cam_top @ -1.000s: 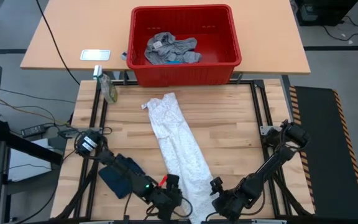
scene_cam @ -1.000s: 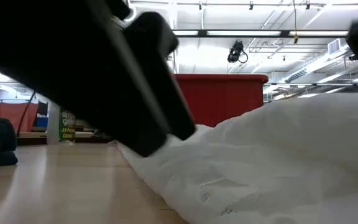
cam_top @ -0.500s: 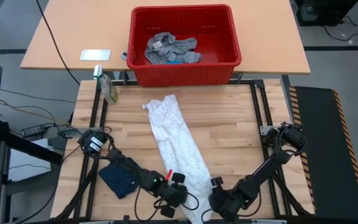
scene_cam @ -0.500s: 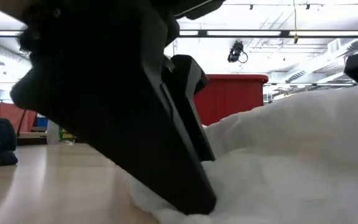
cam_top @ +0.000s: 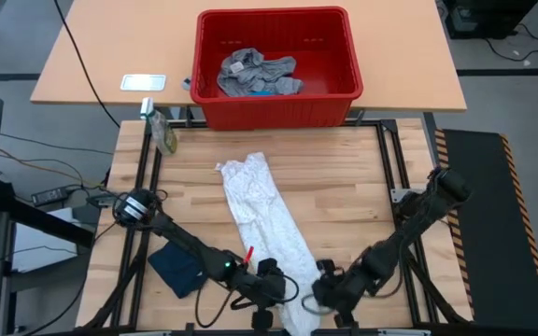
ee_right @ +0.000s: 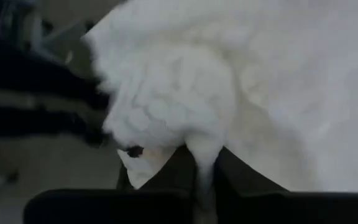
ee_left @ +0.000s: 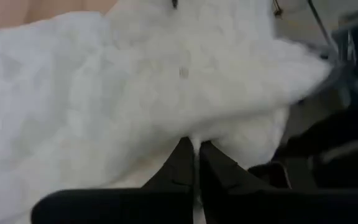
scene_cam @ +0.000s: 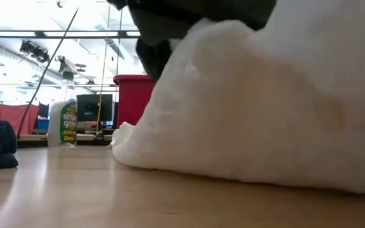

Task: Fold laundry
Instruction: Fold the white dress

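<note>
The wooden worktop has a red basket way off on the far side from both end effectors, with a grey garment bunched inside. A long white garment stretches from them toward the basket. The left end effector and right end effector each pinch a near corner of it, fingers squeezed tight on the fabric, and a dark navy garment sits just beside the left one.
</note>
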`<action>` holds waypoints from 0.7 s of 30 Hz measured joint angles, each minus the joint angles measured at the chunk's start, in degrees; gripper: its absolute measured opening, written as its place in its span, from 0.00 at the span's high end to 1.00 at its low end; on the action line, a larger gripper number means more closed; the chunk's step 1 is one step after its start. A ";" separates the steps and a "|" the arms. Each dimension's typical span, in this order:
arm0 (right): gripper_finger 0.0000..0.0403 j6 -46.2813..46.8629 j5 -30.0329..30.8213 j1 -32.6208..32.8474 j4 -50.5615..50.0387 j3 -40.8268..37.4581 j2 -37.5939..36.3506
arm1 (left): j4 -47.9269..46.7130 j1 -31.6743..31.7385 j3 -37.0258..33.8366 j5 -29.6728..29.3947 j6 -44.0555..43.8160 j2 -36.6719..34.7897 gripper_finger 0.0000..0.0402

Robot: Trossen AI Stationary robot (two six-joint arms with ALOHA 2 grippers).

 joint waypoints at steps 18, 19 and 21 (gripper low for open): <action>0.95 -6.55 -17.68 -31.54 -3.53 -0.27 -5.13 | -25.85 0.76 -0.03 -5.74 -47.60 -8.82 0.97; 0.95 -6.91 -19.13 -33.33 -3.24 -0.49 -4.45 | -27.82 0.80 -0.05 -5.62 -48.56 -9.68 0.97; 0.95 -8.64 -22.51 -36.51 -3.22 -0.65 -2.22 | -29.63 0.87 0.06 -5.43 -49.30 -11.22 0.93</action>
